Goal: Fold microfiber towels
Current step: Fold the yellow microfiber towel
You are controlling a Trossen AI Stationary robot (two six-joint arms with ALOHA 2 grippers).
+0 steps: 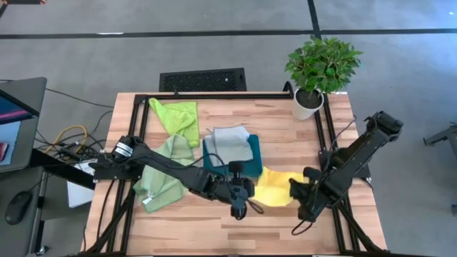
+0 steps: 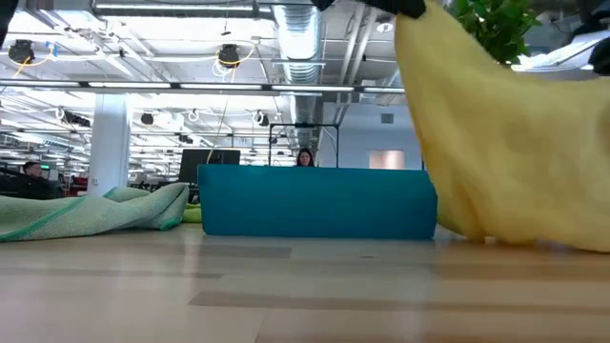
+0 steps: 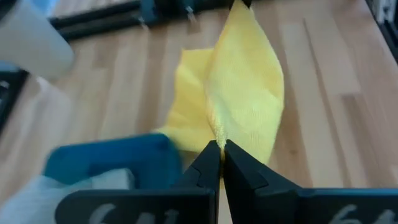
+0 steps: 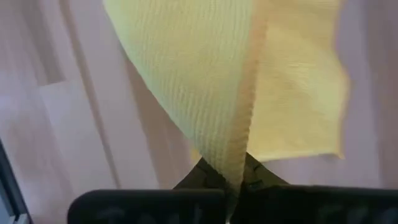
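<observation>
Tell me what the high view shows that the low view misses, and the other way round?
Only the high view shows both arms holding the yellow towel between them, the left gripper and right gripper each with jaws shut on it, plus the lime towel, the grey towel lying on the tray, and the whole plant. Only the low view shows the office behind, with a person beyond the tray. Both show the yellow towel, the tray and the sage towel.

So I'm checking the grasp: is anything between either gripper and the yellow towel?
No. The left gripper and the right gripper are each already shut on the yellow towel, with nothing between.
</observation>
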